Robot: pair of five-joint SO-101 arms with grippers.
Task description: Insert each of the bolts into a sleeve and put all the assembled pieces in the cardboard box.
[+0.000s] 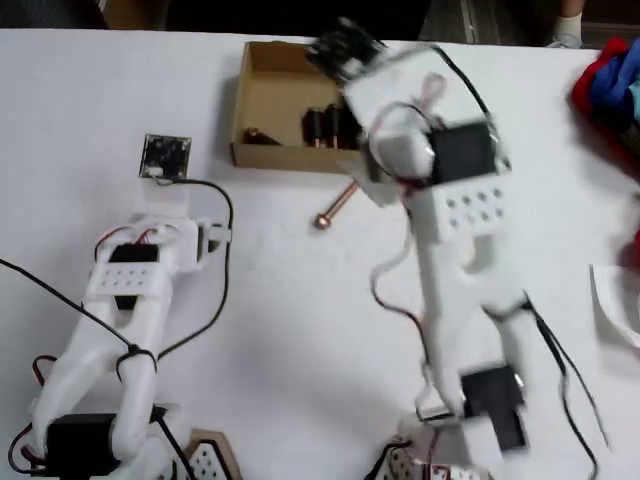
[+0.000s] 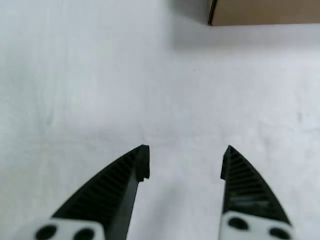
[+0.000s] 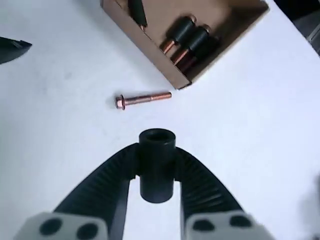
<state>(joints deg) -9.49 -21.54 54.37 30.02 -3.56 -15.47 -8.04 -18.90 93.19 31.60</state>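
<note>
My right gripper (image 3: pixel 157 155) is shut on a black sleeve (image 3: pixel 157 170), held upright with its bore facing up. Just beyond it a copper bolt (image 3: pixel 142 99) lies loose on the white table, close to the cardboard box (image 3: pixel 150 52). From above, the bolt (image 1: pixel 337 205) lies just in front of the box (image 1: pixel 268 155), beside the right arm's wrist (image 1: pixel 400 140). Several assembled pieces (image 1: pixel 325 125) lie inside the box, two of them side by side (image 3: pixel 190 40). My left gripper (image 2: pixel 185 155) is open over bare table, with a corner of the box (image 2: pixel 260 15) farther off.
The left arm (image 1: pixel 140 270) rests at the near left with black cables looping around it. Red and blue cloth (image 1: pixel 610 80) lies at the far right edge, and a white object (image 1: pixel 615 300) below it. A dark tip (image 3: pixel 12 47) pokes in at one edge of the right wrist view.
</note>
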